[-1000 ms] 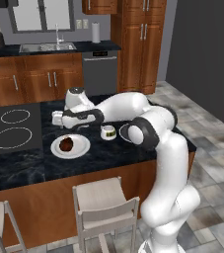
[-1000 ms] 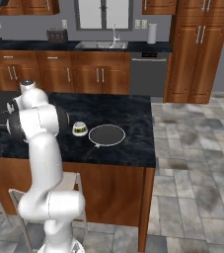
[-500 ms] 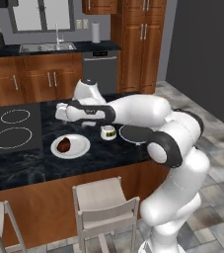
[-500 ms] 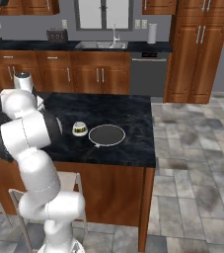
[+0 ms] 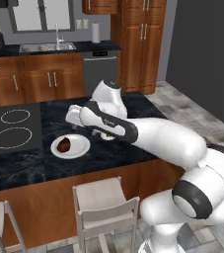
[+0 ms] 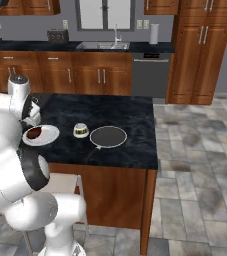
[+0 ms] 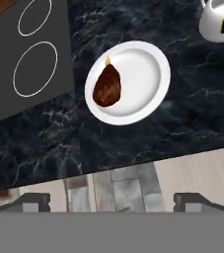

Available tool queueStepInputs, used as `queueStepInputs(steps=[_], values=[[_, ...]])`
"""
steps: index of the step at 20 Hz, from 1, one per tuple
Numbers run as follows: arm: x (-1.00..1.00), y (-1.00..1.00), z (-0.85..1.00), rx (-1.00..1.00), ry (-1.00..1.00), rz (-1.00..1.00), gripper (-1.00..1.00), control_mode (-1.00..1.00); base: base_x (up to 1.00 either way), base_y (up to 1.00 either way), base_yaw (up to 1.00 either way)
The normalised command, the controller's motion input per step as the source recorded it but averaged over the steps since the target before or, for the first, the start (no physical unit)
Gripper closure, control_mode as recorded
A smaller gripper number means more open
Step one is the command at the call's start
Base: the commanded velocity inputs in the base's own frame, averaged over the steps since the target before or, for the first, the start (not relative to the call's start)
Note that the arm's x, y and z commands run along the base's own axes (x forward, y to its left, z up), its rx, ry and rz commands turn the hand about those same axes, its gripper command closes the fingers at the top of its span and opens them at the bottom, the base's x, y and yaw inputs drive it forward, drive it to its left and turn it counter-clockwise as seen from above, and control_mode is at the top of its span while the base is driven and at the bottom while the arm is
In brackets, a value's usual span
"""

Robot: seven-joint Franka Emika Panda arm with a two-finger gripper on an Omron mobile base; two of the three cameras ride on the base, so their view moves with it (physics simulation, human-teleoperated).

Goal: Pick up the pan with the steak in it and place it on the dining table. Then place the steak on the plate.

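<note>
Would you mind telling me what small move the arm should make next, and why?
Probably just lift clear and retreat. The steak already lies on the plate, toward one side, and the pan sits empty on the dining table. The gripper is open above the plate, holding nothing, so both steps look done.

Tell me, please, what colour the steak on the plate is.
Reddish-brown, darker at the edges; the steak shows best in the hand view, on the white plate.
</note>
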Motion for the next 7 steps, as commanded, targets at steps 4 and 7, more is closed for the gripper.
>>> queueStepInputs(steps=[4,7], values=[[-1.0,-0.28,0.28,0.03,0.0,0.0,-1.0,-1.0,0.0,0.0,0.0],[-1.0,-0.25,0.15,0.01,0.0,0.02,-1.0,-1.0,0.0,0.0,0.0]])
